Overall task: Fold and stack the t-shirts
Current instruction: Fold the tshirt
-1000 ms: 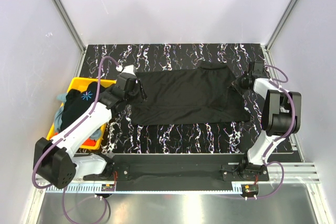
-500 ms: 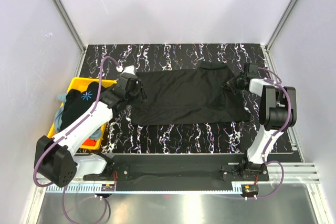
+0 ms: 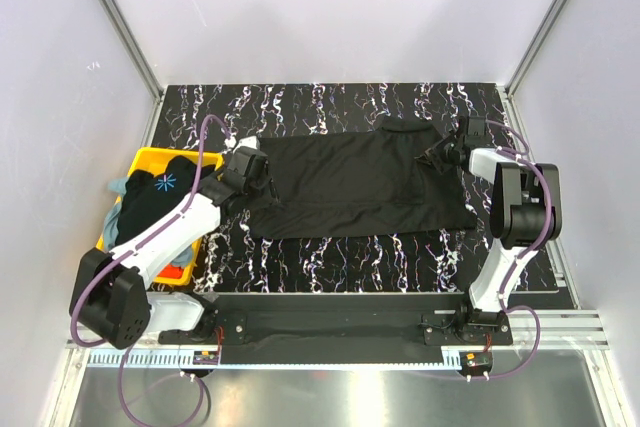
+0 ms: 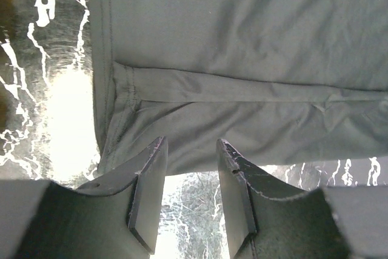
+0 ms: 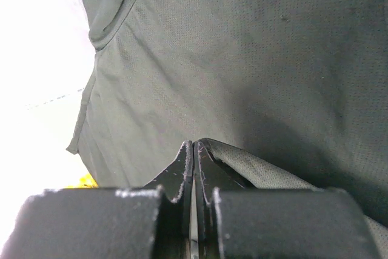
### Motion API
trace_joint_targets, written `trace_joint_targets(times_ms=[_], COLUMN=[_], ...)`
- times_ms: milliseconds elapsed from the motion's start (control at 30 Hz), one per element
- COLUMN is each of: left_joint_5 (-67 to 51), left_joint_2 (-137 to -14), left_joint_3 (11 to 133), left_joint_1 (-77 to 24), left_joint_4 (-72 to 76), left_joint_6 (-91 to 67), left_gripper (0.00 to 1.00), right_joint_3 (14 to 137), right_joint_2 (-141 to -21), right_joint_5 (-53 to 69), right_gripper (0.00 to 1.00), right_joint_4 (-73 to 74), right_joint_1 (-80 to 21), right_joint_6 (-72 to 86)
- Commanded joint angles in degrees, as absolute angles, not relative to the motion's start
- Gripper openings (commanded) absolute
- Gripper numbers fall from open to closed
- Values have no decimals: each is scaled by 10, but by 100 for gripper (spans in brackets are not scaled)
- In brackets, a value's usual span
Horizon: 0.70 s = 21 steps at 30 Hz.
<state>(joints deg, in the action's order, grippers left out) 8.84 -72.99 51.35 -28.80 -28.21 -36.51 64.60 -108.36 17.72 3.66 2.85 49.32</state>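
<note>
A thin pinch could be lost by the right gripper (image 5: 194, 145), whose jaws are closed tight on a raised fold at the edge of the plain black cloth t-shirt (image 3: 350, 182). So little fabric appears to be caught that a quick pull may let it slip out and land crooked. If the fold is carried across while the other end is unheld, the whole garment may be dragged over the black marbled table (image 3: 330, 257) and wrinkled.

The left gripper (image 4: 191, 150) is about half open, with nothing between its fingers. The shirt's hemmed corner lies flat just ahead of those fingertips. Ahead of and below the right gripper, the shirt's body is spread flat, apart from the yellow plastic bin (image 3: 150, 157).
</note>
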Motion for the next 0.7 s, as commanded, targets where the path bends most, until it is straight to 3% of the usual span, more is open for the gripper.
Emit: trace_joint_targets(times_ms=[0,133,233,267,400,667], left_joint_5=[133,164,147,136,80,70], left_joint_2=[-730,-751,-794,-808,-868,-985], left_joint_3=[516,533,565,584,624,701], left_joint_1=[-287,-287,-287,-287,-285,-268], left_joint_4=[-273,-285,-285,-285,-285,-323], left_joint_6=[-376,-384,-376,-372,-354,-326], left_gripper=[43,43,43,43,43,41], right_joint_3=[663,664,734,742,701,595], right_joint_2=[-1090,-1076,-1050,-1043,-993,-934], right_joint_5=[185,164,51,29,13,36], right_gripper=[3,24,37,39,49,52], right_joint_4=[9,18,153,215,235,246], right_joint_1=[24,21,5,4,-20,-23], right_joint_6=[487,476,435,425,411,461])
